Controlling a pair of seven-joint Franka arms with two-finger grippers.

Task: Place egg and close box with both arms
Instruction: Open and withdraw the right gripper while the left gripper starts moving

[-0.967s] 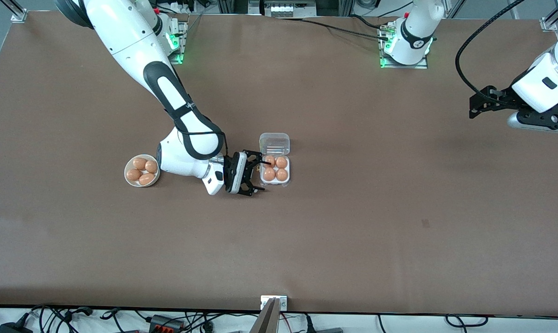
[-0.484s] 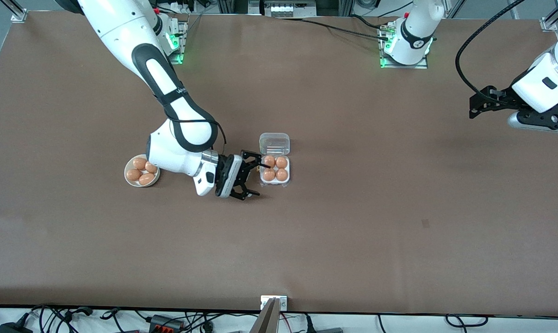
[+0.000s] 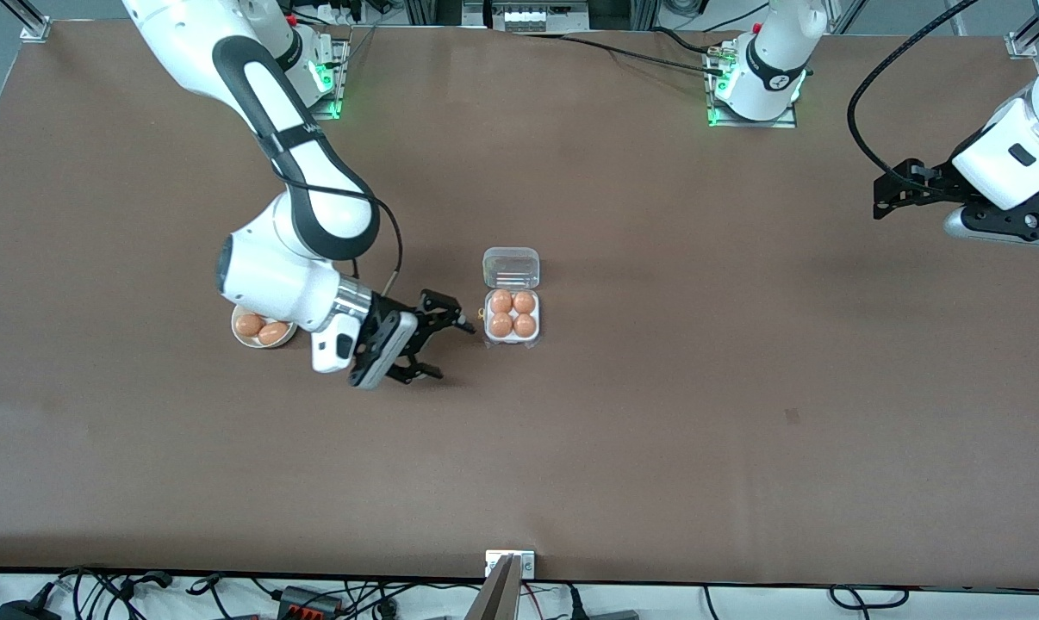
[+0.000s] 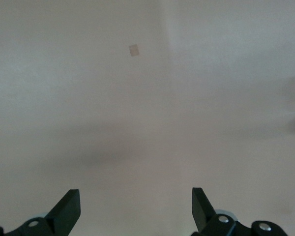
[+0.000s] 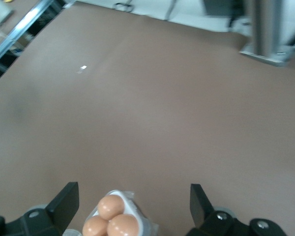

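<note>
The box [image 3: 532,334] stands mid-table with its clear lid [image 3: 511,267] folded open, farther from the front camera than the tray. Each of its cells holds an orange-brown egg [image 3: 501,325]. My right gripper [image 3: 444,346] is open and empty, beside the box toward the right arm's end of the table. In the right wrist view the box [image 5: 132,197] with three eggs [image 5: 110,206] shows between the open fingers [image 5: 69,196]. My left gripper [image 3: 888,196] waits raised at the left arm's end of the table; it is open and empty over bare table in the left wrist view [image 4: 135,205].
A round white bowl [image 3: 240,339] with more eggs [image 3: 249,325] sits at the right arm's end, partly hidden under the right arm. A small pale mark [image 3: 793,416] lies on the brown table.
My right gripper has drawn back from the box toward the bowl, and the arm now covers more of the bowl. The left arm has not moved.
</note>
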